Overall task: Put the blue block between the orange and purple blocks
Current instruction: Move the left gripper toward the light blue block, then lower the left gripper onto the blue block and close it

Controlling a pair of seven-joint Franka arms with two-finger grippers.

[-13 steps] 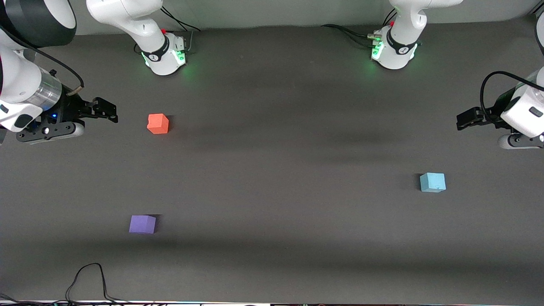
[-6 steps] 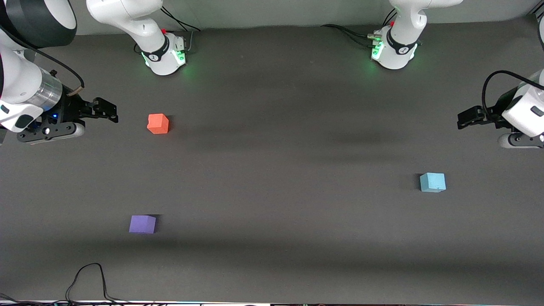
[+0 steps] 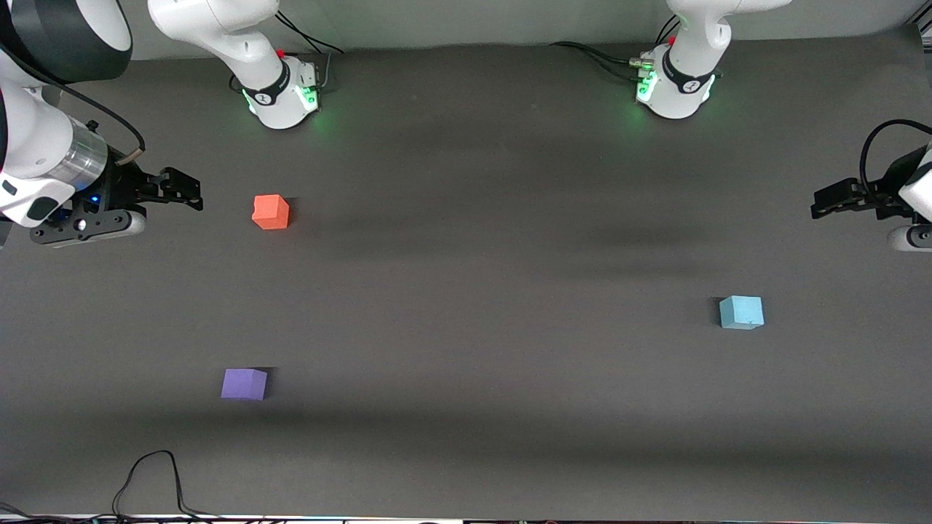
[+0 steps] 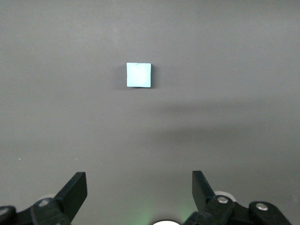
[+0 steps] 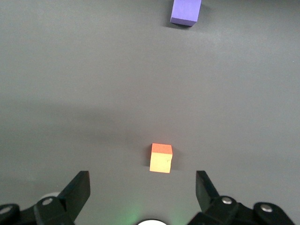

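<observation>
— Three blocks, where? 
— Blue block (image 3: 741, 312) lies alone toward the left arm's end; orange block (image 3: 271, 212) and purple block (image 3: 244, 383) toward the right arm's, purple nearer the camera.
— Grippers?
— Left gripper (image 3: 830, 201) and right gripper (image 3: 182, 191) hang spread, empty.

Left arm (image 3: 914, 193) cut by the front view's edge; purple block (image 5: 186, 11) clipped in right wrist view.

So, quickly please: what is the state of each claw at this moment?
Left claw: open, holding nothing, over the dark grey table.
Right claw: open, holding nothing, over the table.
</observation>
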